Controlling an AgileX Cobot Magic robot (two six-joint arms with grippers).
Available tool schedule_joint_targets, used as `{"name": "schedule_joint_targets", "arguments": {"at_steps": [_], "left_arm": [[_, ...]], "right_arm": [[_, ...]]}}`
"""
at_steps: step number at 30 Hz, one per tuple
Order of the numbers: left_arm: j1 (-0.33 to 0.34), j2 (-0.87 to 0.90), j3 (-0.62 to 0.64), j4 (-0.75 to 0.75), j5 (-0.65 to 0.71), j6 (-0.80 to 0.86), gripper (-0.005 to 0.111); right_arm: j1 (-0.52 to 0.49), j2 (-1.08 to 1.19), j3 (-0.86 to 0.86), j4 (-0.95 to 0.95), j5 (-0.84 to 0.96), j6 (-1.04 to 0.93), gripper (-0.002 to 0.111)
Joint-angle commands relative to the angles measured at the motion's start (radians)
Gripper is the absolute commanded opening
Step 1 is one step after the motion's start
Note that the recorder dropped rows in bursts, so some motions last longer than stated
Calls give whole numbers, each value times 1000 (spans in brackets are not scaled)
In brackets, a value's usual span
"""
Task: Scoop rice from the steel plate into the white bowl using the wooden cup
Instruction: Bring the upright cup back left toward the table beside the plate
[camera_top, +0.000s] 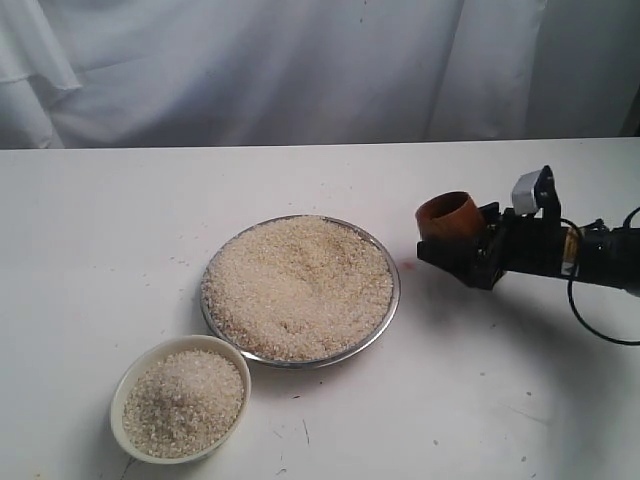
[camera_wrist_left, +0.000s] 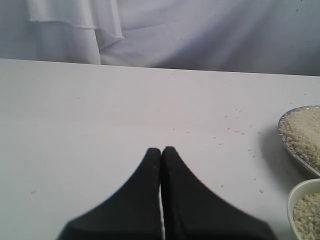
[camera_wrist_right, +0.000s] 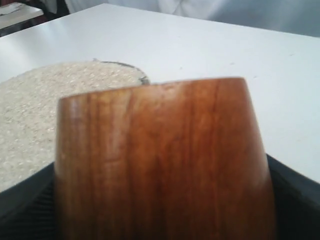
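Exterior, left-wrist and right-wrist views of a rice-scooping set-up on a white table (camera_top: 100, 230) backed by a white draped cloth (camera_top: 300, 70). A wide, shallow, shiny steel plate (camera_top: 396, 296) lies near the middle of the table and carries a broad, low heap of pale beige uncooked rice (camera_top: 298, 285) that covers it almost to the rim. A small round cream-white bowl (camera_top: 124, 384) stands just beside the plate, toward the near left corner in the exterior view, touching or almost touching the rim; it holds a mound of the same grains. A small barrel-shaped cup of glossy reddish-brown wood (camera_top: 448, 217) sits to the right of the plate, clear of its rim, mouth upward and roughly upright; its inside is too dark to judge. The black right gripper (camera_top: 452, 250) pinches the cup from both sides, and the right-wrist view shows the cup wall filling the space between the dark fingers. The left gripper (camera_wrist_left: 161, 150) appears only in its own wrist view, its two black fingers pressed together, holding nothing, over bare table. A few stray grains (camera_wrist_left: 235, 131) dot the table near the plate.
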Motion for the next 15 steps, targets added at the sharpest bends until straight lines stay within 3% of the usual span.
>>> {"name": "schedule_joint_targets", "arguments": {"at_steps": [1, 15], "left_arm": [[-3, -4, 5, 1, -14, 0, 0], [-3, -4, 5, 1, -14, 0, 0]], "right_arm": [[47, -1, -7, -60, -24, 1, 0], [54, -1, -8, -89, -24, 1, 0]]}}
